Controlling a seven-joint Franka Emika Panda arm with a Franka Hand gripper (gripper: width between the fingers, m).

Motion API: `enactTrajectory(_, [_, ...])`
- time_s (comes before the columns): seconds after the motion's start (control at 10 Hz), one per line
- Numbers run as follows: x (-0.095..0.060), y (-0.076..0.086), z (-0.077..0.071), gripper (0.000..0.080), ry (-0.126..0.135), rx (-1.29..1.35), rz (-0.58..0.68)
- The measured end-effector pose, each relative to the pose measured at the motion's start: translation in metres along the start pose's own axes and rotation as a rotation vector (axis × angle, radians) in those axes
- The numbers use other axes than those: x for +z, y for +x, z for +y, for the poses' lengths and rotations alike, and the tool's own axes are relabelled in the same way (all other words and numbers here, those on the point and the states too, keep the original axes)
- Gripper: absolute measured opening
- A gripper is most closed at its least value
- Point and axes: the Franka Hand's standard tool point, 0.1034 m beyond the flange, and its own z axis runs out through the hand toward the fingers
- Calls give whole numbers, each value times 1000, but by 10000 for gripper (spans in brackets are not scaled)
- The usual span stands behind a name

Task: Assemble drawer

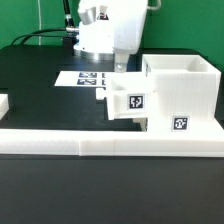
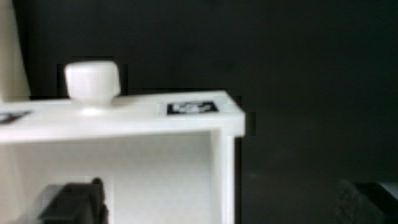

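The big white casing stands at the exterior view's right, with a square tag on its front. One small open-top box with a tag sits against the casing's left side. In the wrist view this box shows its round knob and a tag. My gripper hangs just above the box's far edge. In the wrist view the gripper is open: one finger is over the box's inside and the other is over the black table, with the box's side wall between them.
A long low white rail runs along the front of the black table. The marker board lies behind the small box. A white part is cut off at the exterior view's left edge.
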Motion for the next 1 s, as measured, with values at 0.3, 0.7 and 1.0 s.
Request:
enactTrajectory(0.3, [-10, -28, -1, 649, 7, -36, 0])
enactTrajectory(0.7, [10, -61, 6, 649, 25, -70, 203])
enactTrajectory(1.0, [33, -55, 8, 649, 47, -47, 300])
